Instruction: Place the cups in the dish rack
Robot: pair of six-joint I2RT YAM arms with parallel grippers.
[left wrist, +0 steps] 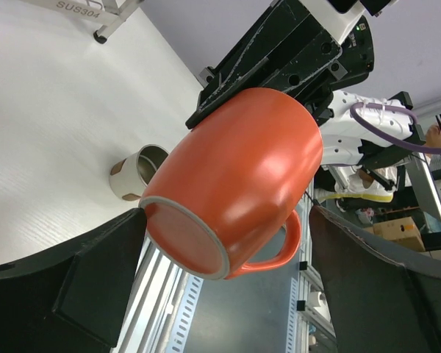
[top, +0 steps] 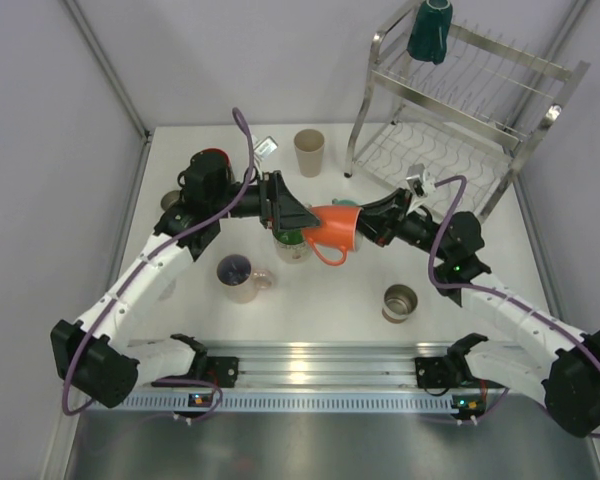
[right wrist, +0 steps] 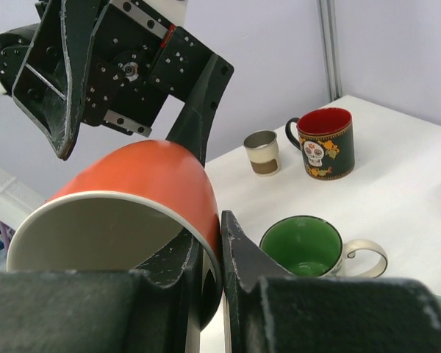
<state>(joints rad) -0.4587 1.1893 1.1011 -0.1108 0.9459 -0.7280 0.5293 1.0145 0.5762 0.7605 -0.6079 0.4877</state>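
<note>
An orange mug [top: 335, 228] hangs on its side above the table's middle. My right gripper [top: 368, 226] is shut on its rim, one finger inside and one outside [right wrist: 212, 235]. My left gripper [top: 302, 214] is open, its fingers spread wide either side of the mug's base [left wrist: 226, 220]. The orange mug fills the left wrist view [left wrist: 235, 169] and shows mouth-on in the right wrist view [right wrist: 132, 184]. The silver wire dish rack [top: 363, 110] stands at the back right, with a dark teal cup [top: 429, 30] upside down on its upper tier.
A green-lined mug [top: 290, 245] [right wrist: 303, 246] stands under the left gripper. A beige cup [top: 309, 152], a pinkish mug [top: 238, 277], a steel-rimmed cup [top: 400, 302] [left wrist: 136, 173], a red-and-black skull mug [right wrist: 325, 143] and a small steel cup [right wrist: 262, 153] stand on the table.
</note>
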